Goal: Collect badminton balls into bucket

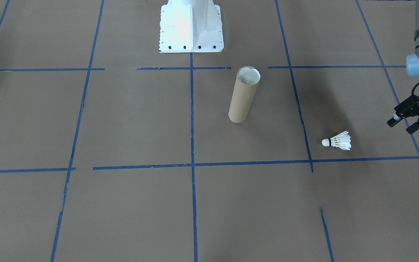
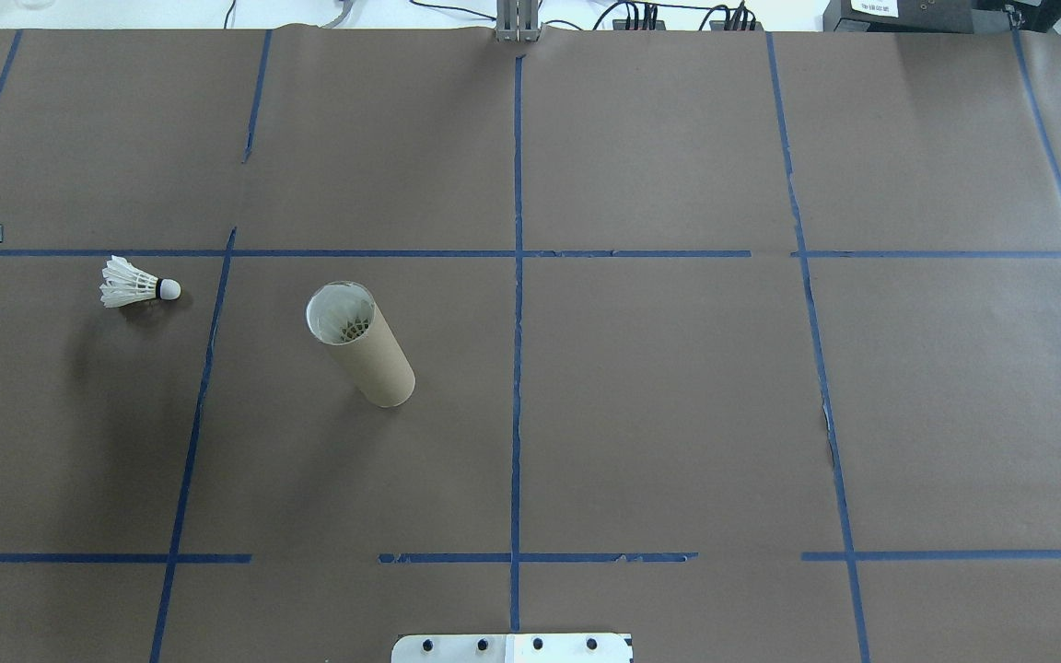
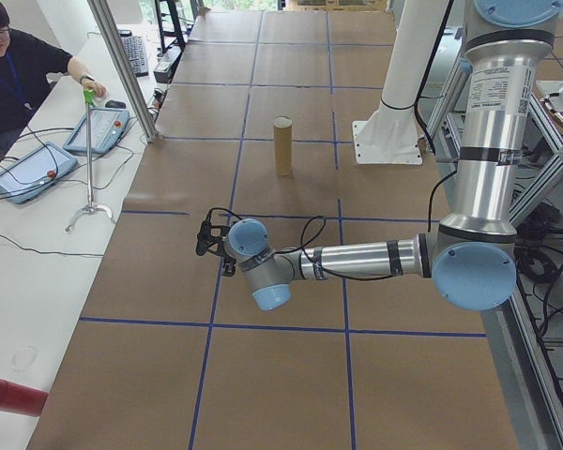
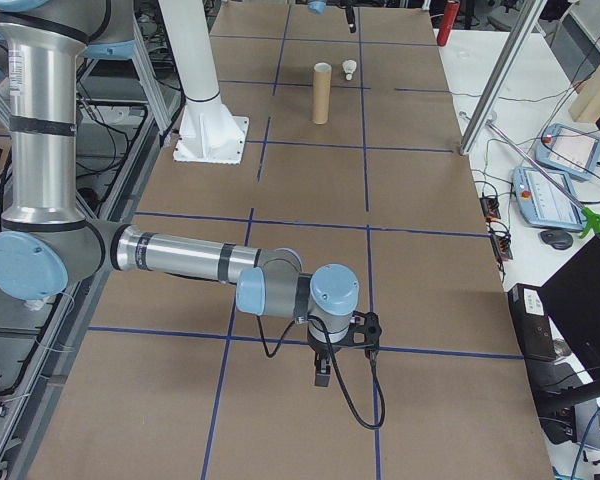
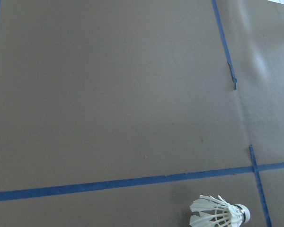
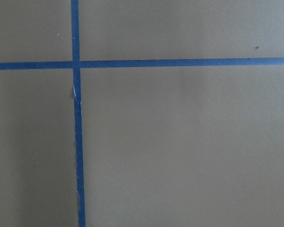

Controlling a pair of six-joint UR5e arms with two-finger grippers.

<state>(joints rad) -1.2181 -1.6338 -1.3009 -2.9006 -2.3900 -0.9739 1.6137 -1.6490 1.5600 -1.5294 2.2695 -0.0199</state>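
A: Left tool (image 1: 405, 124): state?
B: Fingers apart, gripping nothing, hovering over the desk (image 1: 129, 123) near the shuttlecock (image 1: 337, 141), not touching it.
A: Right tool (image 4: 325, 362)?
B: Seen only from the side; open or closed cannot be told.
A: Task items?
B: The shuttlecock lies on its side; the tube (image 1: 243, 94) stands upright, well apart, feathers visible inside it from overhead.

You've got matt brown paper over the desk (image 2: 641, 414), blue tape lines (image 2: 517, 368) crossing it, a matt tan cardboard bucket (image 2: 372, 354), a white feather shuttlecock (image 1: 337, 140), and a glossy white metal base (image 1: 191, 29).
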